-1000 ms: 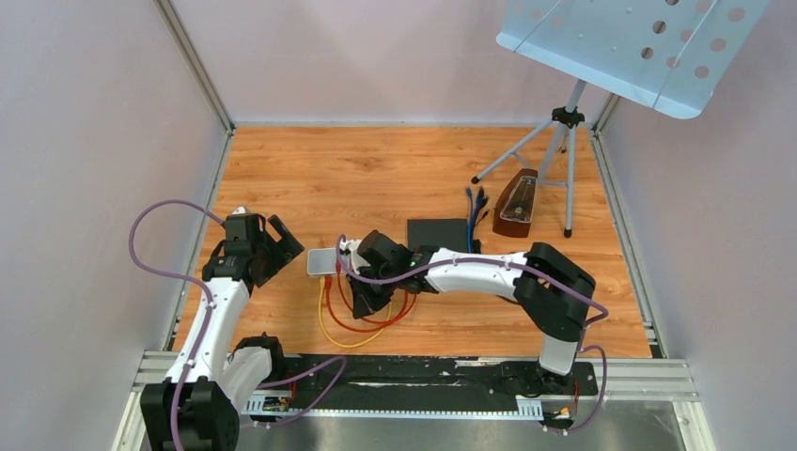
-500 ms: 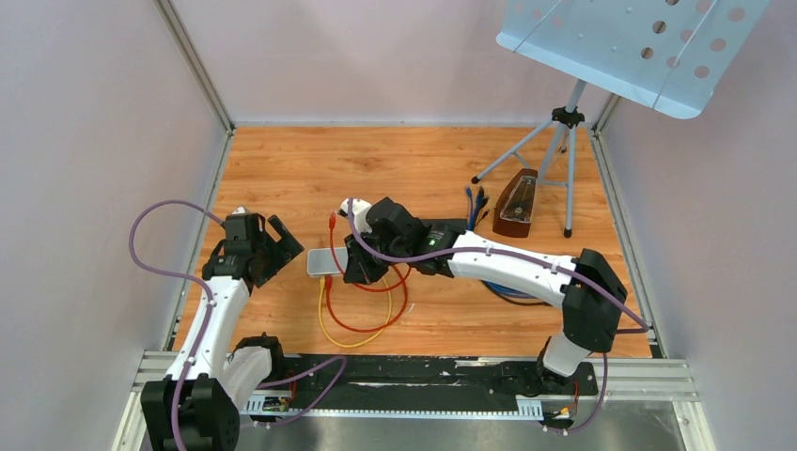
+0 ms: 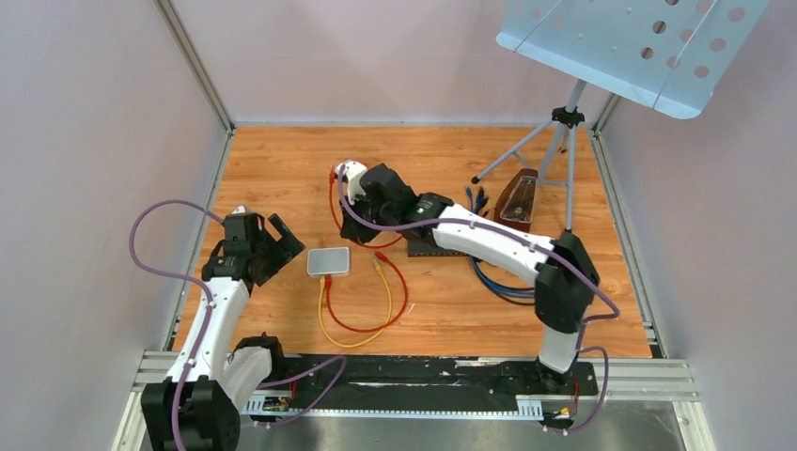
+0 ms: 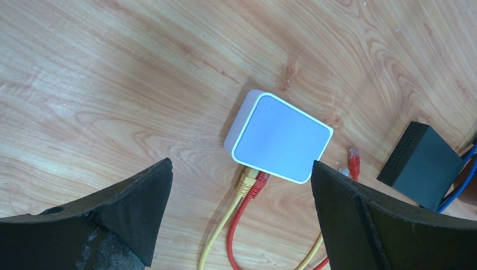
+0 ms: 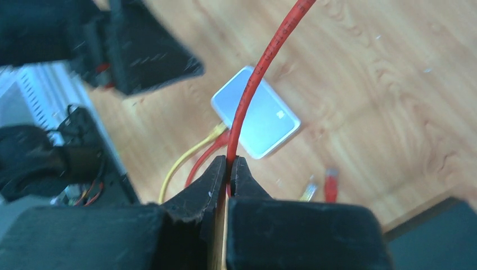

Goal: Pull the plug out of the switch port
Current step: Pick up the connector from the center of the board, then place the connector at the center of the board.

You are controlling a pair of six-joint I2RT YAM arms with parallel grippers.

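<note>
The small white switch [image 3: 327, 260] lies on the wooden floor, also seen in the left wrist view [image 4: 278, 138] and the right wrist view [image 5: 256, 112]. A yellow plug [image 4: 246, 183] and a red plug [image 4: 260, 183] sit in its near side. My right gripper [image 3: 354, 199] [image 5: 229, 164] is shut on a red cable [image 5: 253, 90], raised behind and to the right of the switch. That cable's red plug [image 3: 332, 173] hangs free. My left gripper [image 3: 274, 246] [image 4: 241, 169] is open and empty, just left of the switch.
A loose red plug [image 3: 379, 254] [image 4: 353, 161] and a loose yellow cable end [image 3: 374, 267] lie right of the switch. A black box [image 4: 424, 165] with blue cables [image 3: 498, 282] sits under my right arm. A brown metronome [image 3: 515, 204] and a music stand [image 3: 564, 122] stand at the back right.
My right gripper has moved from the switch's right edge up and toward the back, carrying the red cable, whose plug now hangs free. The left arm has not moved.
</note>
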